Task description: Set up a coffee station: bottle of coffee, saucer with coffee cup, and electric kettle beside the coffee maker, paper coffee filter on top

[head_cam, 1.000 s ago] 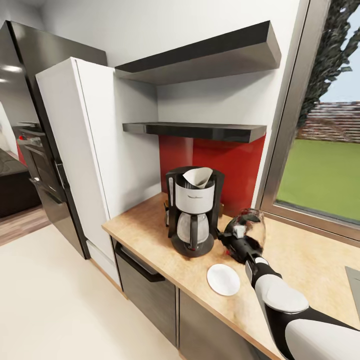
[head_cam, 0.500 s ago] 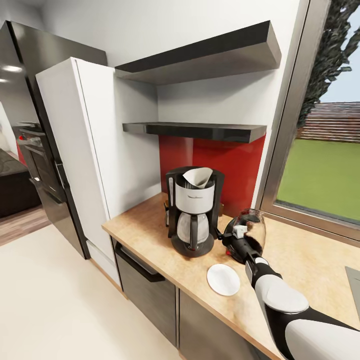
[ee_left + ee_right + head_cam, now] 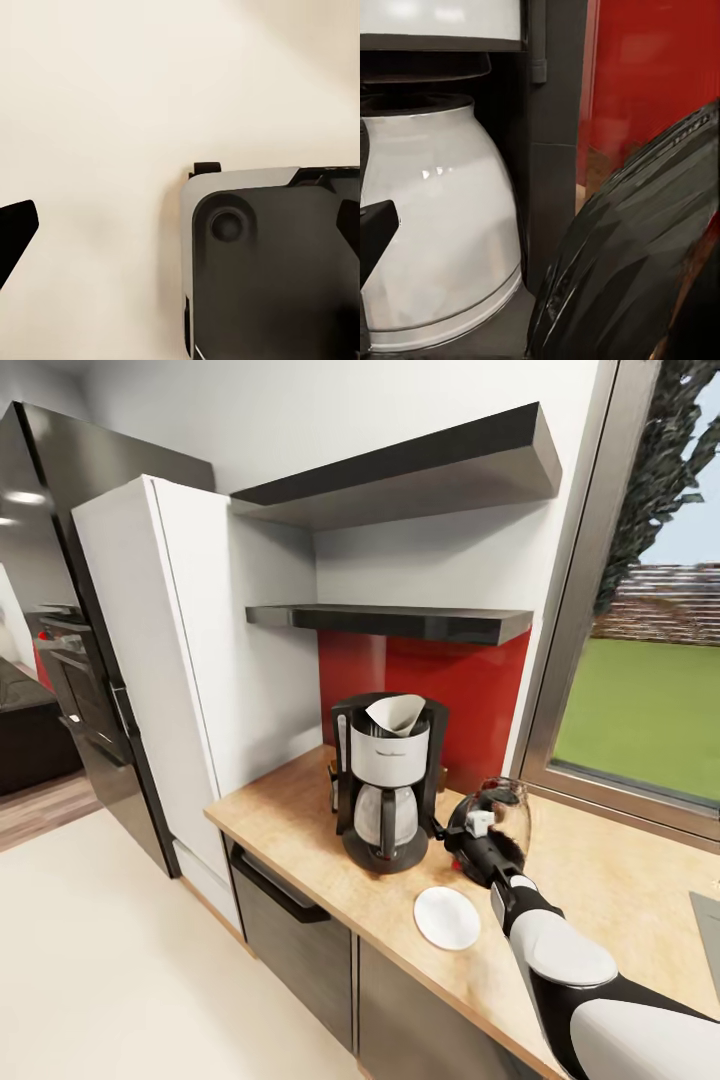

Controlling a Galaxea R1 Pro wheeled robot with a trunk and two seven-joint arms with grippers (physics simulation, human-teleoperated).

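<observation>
On countertop (image 3: 300,830), coffee maker (image 3: 388,780), front lettering unreadable, electric kettle (image 3: 495,822) beside

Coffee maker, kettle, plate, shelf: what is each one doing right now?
coffee maker: upright on the countertop, paper filter on top.
electric kettle: upright beside the coffee maker, right pincer at its handle.
saucer: flat on the countertop, nothing on it.
kitchen shelf: top hidden.

The kettle (image 3: 497,822) stands just beside the coffee maker (image 3: 388,780), leaving only a narrow gap between them. The saucer (image 3: 447,917) lies near the surface's (image 3: 620,890) front edge. Toward the window, the surface is bare and open.
</observation>
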